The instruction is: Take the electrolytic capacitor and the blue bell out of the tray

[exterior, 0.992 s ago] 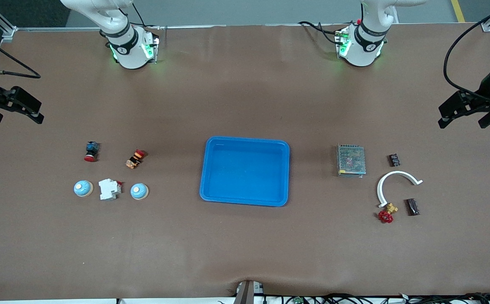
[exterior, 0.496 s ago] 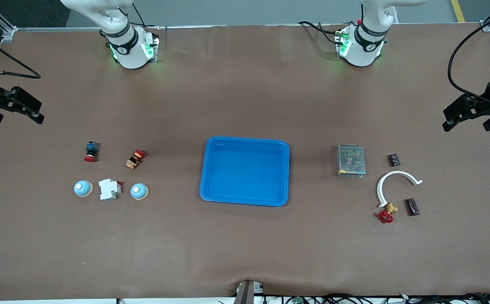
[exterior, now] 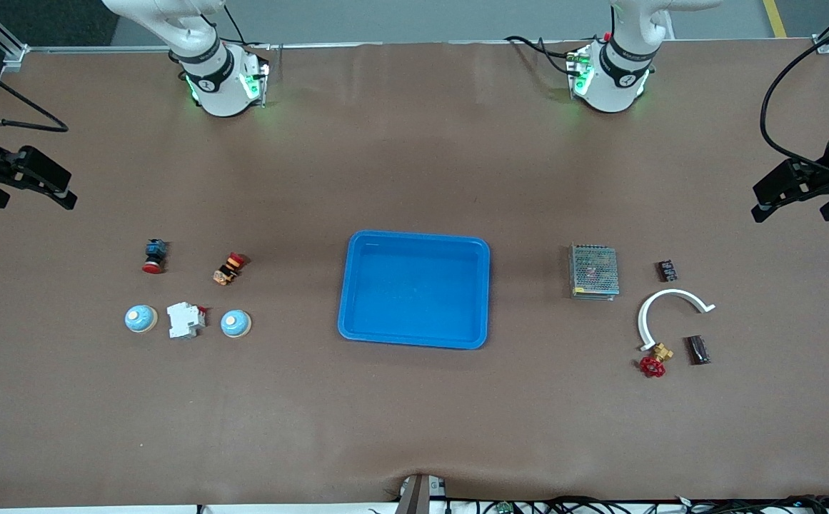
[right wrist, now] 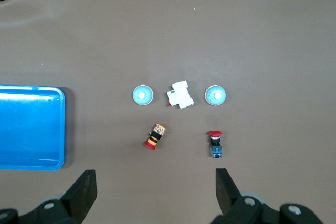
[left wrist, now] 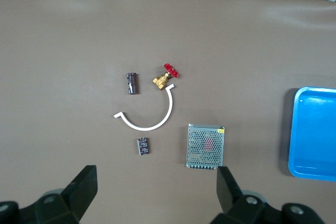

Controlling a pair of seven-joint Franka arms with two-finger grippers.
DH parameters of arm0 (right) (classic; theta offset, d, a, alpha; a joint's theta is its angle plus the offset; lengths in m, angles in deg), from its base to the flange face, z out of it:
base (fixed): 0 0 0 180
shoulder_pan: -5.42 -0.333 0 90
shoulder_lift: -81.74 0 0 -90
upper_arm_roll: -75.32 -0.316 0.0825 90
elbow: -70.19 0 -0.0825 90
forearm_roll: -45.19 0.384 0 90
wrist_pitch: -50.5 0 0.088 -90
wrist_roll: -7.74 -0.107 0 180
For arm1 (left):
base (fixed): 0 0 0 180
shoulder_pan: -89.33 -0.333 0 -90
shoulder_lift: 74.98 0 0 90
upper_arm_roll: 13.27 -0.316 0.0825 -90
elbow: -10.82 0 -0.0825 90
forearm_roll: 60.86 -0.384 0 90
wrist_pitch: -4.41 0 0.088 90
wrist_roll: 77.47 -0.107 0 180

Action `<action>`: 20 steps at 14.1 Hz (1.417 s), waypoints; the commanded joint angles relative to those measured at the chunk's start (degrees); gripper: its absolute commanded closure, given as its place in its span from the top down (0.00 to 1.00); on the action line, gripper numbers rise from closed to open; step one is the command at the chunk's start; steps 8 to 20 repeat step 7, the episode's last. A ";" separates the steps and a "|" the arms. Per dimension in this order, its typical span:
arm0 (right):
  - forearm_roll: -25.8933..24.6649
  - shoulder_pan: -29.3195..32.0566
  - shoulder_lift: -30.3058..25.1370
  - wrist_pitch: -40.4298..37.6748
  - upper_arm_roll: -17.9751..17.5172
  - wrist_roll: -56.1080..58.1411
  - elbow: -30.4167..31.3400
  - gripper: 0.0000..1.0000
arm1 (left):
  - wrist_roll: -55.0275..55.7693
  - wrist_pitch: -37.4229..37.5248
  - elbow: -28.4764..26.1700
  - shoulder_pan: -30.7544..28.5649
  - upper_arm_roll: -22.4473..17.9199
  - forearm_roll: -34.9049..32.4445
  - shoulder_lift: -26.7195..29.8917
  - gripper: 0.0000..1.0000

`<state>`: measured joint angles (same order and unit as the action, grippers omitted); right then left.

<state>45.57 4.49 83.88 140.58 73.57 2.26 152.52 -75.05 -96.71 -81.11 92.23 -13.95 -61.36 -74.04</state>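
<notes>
At the right arm's end of the table, high over bare mat: right gripper (exterior: 25, 187), fingers spread wide, nothing between them, waiting. Below it, nearer the front camera and toward the table's middle: blue-and-red button (exterior: 154, 255), then orange-and-red button (exterior: 229, 268). Nearer the camera still, in a row: first bell (exterior: 141, 318), white breaker (exterior: 185, 320) just beside it, second bell (exterior: 235, 324) just past the breaker. Both bells upright on the mat, well apart from either gripper.

Midway between the two grippers: blue tray (exterior: 415, 338), bare inside.

Toward the left arm's end: mesh-covered power supply (exterior: 593, 270), flat on the mat. Beside it, small black chip (exterior: 666, 270). Nearer the camera: white curved clip (exterior: 667, 312), brass valve with red handle (exterior: 654, 360) touching one end of the clip, and dark capacitor (exterior: 697, 350) lying on its side just beside the valve.

High over the mat's edge at the left arm's end, up from the capacitor group: left gripper (exterior: 798, 196), fingers likewise spread wide and holding nothing.
</notes>
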 commanded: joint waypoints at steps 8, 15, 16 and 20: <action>0.94 0.76 0.24 0.01 -0.53 -3.22 -0.51 1.00 | -0.74 1.09 1.05 -0.18 -0.11 0.50 -0.15 1.00; 0.94 0.76 0.24 0.01 -0.53 -3.22 -0.51 1.00 | -0.74 1.09 1.05 -0.18 -0.11 0.50 -0.15 1.00; 0.94 0.76 0.24 0.01 -0.53 -3.22 -0.51 1.00 | -0.74 1.09 1.05 -0.18 -0.11 0.50 -0.15 1.00; 0.94 0.76 0.24 0.01 -0.53 -3.22 -0.51 1.00 | -0.74 1.09 1.05 -0.18 -0.11 0.50 -0.15 1.00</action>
